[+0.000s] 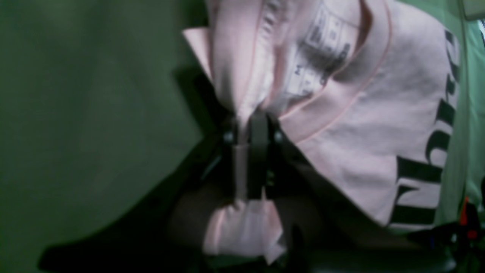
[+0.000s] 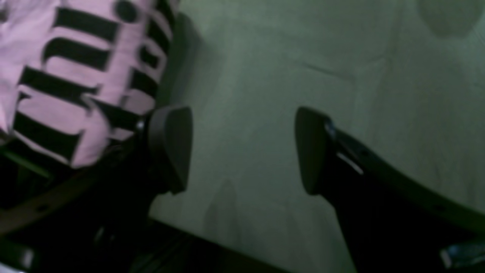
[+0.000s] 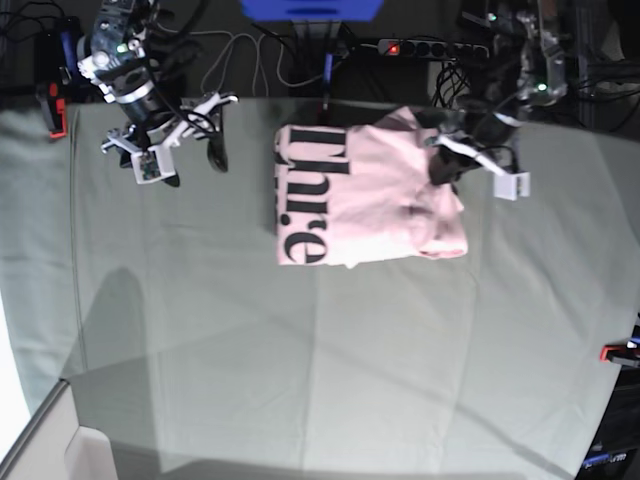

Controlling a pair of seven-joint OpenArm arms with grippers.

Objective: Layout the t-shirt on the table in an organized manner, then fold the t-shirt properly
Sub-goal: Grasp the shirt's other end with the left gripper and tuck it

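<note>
Pale grey-green surface [image 3: 300, 360] carries the folded pink t-shirt [image 3: 375, 195] near its far edge, the left gripper [image 1: 248, 125] pinching its neck fabric, the right gripper [image 2: 242, 149] spread wide beside it.

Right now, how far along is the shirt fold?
Done: the t-shirt lies on the table as a compact, partly folded block, lettering showing. In hand: the left gripper is shut on fabric by the collar; the right gripper is open, off the shirt. Left: finishing and squaring the fold.
</note>
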